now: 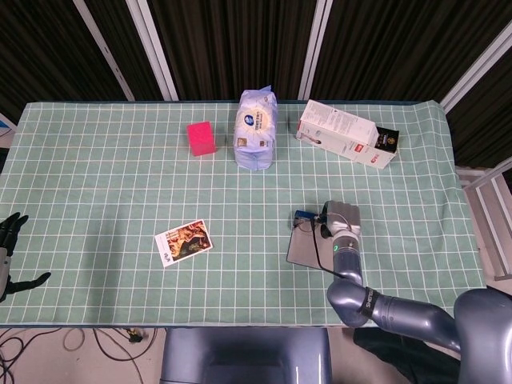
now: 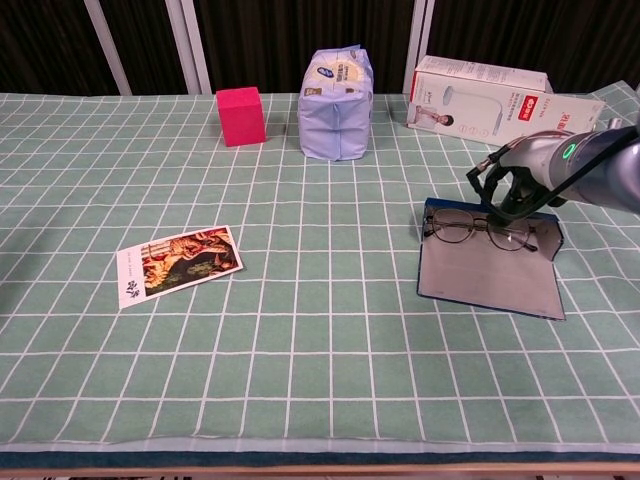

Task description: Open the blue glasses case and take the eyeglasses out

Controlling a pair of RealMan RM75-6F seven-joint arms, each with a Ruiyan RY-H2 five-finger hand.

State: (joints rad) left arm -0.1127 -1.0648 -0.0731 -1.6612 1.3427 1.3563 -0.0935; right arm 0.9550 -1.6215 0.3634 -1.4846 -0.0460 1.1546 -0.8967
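The blue glasses case (image 2: pixel 488 278) lies opened flat on the green checked cloth at the right; the head view shows the case (image 1: pixel 306 248) as a grey sheet. Dark-framed eyeglasses (image 2: pixel 470 232) rest across its far end. My right hand (image 2: pixel 508 200) comes down from the right onto the right side of the frame, and its dark fingers are mostly hidden by the wrist and a cable loop. From above, the back of the right hand (image 1: pixel 322 221) shows beyond the forearm. My left hand (image 1: pixel 10 254) hangs off the table's left edge, fingers spread, holding nothing.
A pink block (image 2: pixel 241 115), a pale blue tissue pack (image 2: pixel 338 90) and a white carton (image 2: pixel 480 92) stand along the back. A picture card (image 2: pixel 178 263) lies at the front left.
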